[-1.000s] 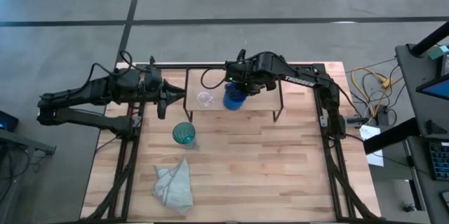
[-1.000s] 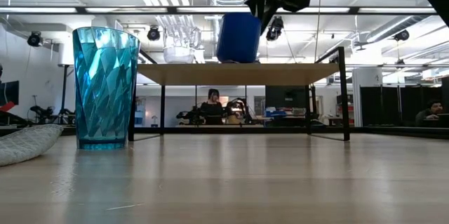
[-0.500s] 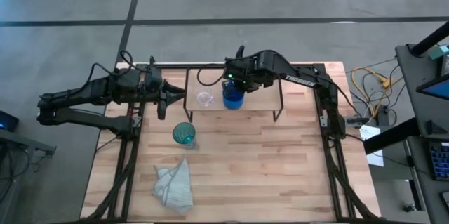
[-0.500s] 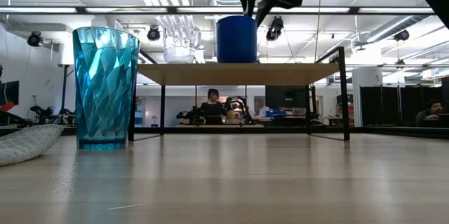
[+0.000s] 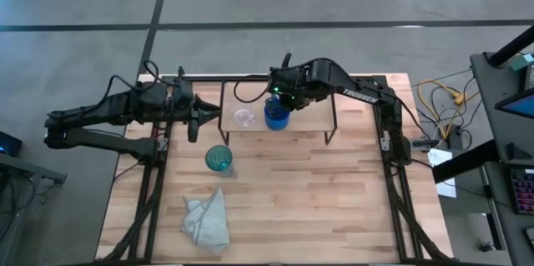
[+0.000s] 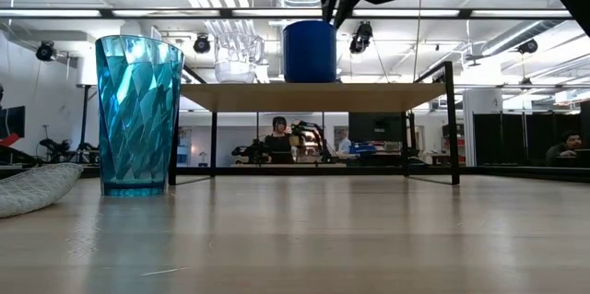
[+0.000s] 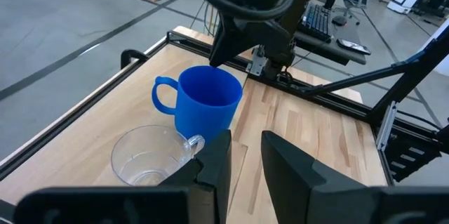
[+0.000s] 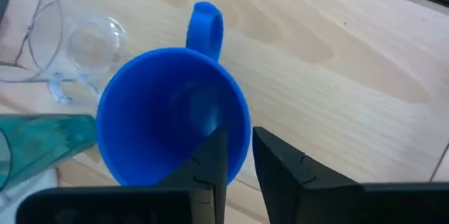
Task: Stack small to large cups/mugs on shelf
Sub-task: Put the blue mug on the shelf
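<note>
The blue mug [image 5: 275, 117] stands upright by its base on the shelf [image 5: 310, 121], its handle [image 8: 207, 24] toward the far edge. The clear glass cup [image 5: 244, 117] sits just to its left on the same wood top. The teal tumbler [image 5: 219, 159] stands on the table in front of the shelf. My right gripper [image 5: 281, 104] hovers over the mug's rim with a narrow gap between its fingers, one finger over the inside and one outside. My left gripper [image 5: 214, 116] waits open at the shelf's left end, level with the cups. My right gripper [image 8: 238, 150] comes from above, pointing down, with the mug's right-side rim [image 8: 243, 130] between its fingers. I cannot tell whether the fingers touch the rim. The mug [image 6: 310, 52] rests on the shelf top [image 6: 369, 97], upright.
A pale crumpled cloth [image 5: 207, 220] lies near the table's front left. The shelf's right half [image 6: 396, 97] is bare wood. A black frame [image 5: 400, 191] edges the table. People and equipment show in the room beyond, under the shelf.
My right gripper has let go of the blue mug, which was tilted at the shelf, and it has settled upright on the wood top beside the glass cup. The gripper has then risen slightly while the mug stayed put.
</note>
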Robot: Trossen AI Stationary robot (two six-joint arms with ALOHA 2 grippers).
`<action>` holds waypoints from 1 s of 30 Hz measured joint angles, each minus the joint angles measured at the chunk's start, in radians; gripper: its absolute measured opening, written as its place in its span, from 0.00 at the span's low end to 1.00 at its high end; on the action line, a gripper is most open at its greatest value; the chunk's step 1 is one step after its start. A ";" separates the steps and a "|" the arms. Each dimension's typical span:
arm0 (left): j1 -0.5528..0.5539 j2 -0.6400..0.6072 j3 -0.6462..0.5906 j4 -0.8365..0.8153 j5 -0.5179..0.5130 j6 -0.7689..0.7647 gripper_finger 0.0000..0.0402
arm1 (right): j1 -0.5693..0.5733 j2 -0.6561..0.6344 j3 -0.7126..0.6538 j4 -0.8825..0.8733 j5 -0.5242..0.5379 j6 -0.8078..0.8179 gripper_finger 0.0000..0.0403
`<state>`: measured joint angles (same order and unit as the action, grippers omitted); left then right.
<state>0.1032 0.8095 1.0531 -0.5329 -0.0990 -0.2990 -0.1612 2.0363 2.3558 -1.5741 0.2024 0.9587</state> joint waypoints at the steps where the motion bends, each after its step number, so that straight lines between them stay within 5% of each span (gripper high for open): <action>1: 0.000 -0.001 0.000 0.000 0.000 0.000 0.16 | 0.001 -0.001 0.000 0.002 -0.001 -0.007 0.16; 9: 0.000 0.001 0.000 0.000 0.000 -0.007 0.16 | 0.050 -0.013 0.000 0.005 -0.133 -0.099 0.14; 18: 0.000 0.011 0.000 0.001 -0.006 -0.010 0.16 | 0.149 -0.018 -0.003 0.003 -0.093 -0.140 0.05; 30: 0.000 0.042 0.000 0.002 -0.005 -0.012 0.16 | 0.141 -0.018 -0.070 0.007 -0.071 -0.104 0.02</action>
<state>0.1032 0.8513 1.0527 -0.5308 -0.1036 -0.3115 -0.0200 2.0186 2.2862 -1.5667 0.1318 0.8549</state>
